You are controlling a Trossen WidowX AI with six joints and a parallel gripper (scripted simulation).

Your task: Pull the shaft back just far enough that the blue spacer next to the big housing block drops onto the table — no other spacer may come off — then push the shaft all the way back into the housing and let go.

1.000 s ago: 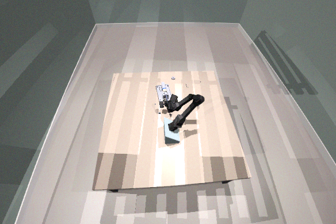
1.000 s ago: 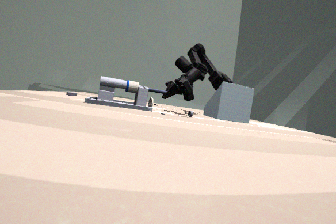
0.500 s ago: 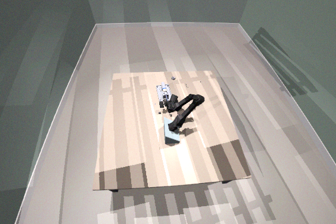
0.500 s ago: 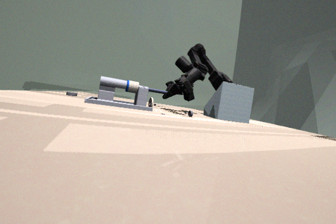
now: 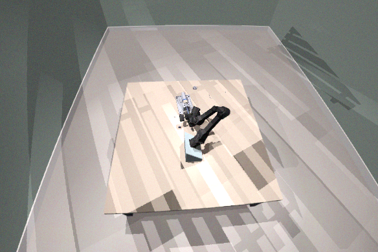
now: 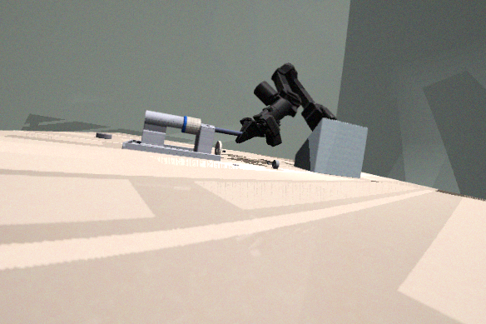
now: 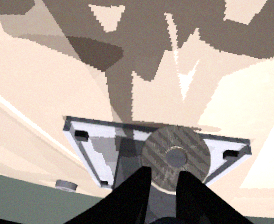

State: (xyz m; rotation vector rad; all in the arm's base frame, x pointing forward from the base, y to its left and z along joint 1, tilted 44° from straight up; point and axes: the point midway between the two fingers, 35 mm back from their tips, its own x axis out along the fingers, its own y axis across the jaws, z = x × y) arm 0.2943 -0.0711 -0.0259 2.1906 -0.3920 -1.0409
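The blue spacer (image 6: 185,124) (image 5: 184,99) is a thin ring on the shaft line, touching the grey housing block (image 6: 163,118) (image 5: 183,94). Cream spacers (image 6: 193,125) sit between it and the upright support (image 6: 205,139). The dark blue shaft (image 6: 226,131) sticks out of the support toward the arm. My gripper (image 6: 242,134) (image 7: 163,178) is shut on the shaft near its outer end. The fingers hide the held part. No gap shows between the blue spacer and the housing. The shaft inside the spacers is hidden.
The fixture stands on a grey base plate (image 6: 175,152) (image 7: 90,126). A pale round disc (image 6: 218,147) (image 7: 158,145) is beside the support, below the shaft. A grey ring (image 6: 103,136) (image 5: 195,87) (image 7: 66,185) lies beyond the housing. A small round piece (image 6: 275,164) and a light-blue block (image 6: 341,148) (image 5: 193,156) are nearer the arm.
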